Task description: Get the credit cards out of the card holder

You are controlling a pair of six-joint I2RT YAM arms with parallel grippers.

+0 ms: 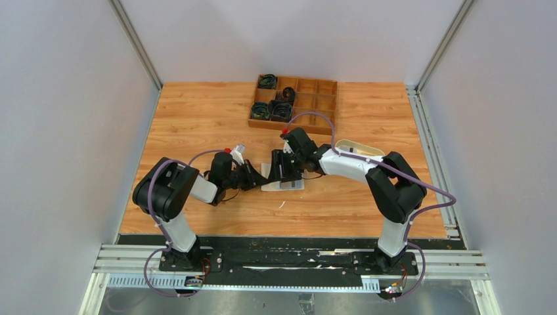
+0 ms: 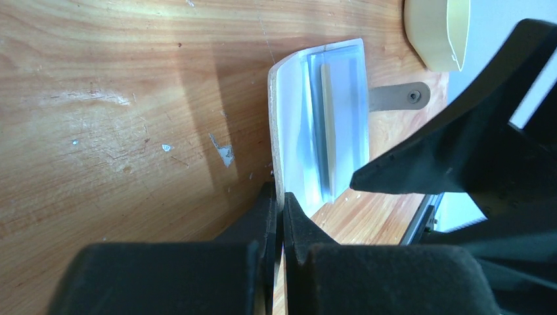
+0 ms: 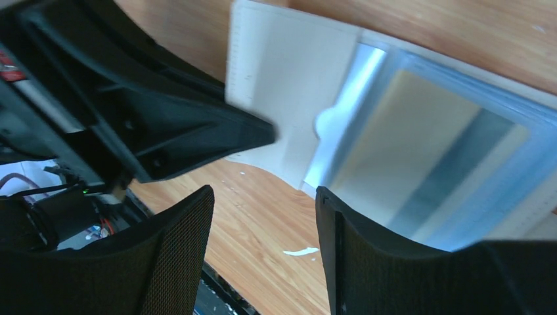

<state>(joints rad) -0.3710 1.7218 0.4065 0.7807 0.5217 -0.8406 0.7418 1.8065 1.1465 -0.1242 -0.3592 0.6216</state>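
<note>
Top external view: both arms reach in to the middle of the wooden tabletop (image 1: pixel 197 111), where the card holder (image 1: pixel 284 186) lies open. The left tool (image 1: pixel 257 177) comes at it from the left and the right tool (image 1: pixel 282 172) hangs over it from the right.

From the left wrist, the left tool's fingers (image 2: pixel 263 216) are pressed together on the near edge of the card holder's pale flap (image 2: pixel 289 118), which stands up from the wood in a curve. Its tan snap tab (image 2: pixel 397 97) lies flat on the far side.

The credit cards (image 2: pixel 328 131) sit inside the holder, bluish and pale yellow behind a clear sleeve. How many there are is hard to say through the glare.

From the right wrist, the right tool (image 3: pixel 264 193) has its fingers apart with bare wood between them, just above the holder's edge and gripping nothing. The cards (image 3: pixel 420 157) show beyond it in their sleeve.

A cream oval tray (image 1: pixel 360 148) sits to the right, a brown compartment box (image 1: pixel 325 102) farther back, and a small white scrap (image 1: pixel 282 205) lies near the holder.
</note>
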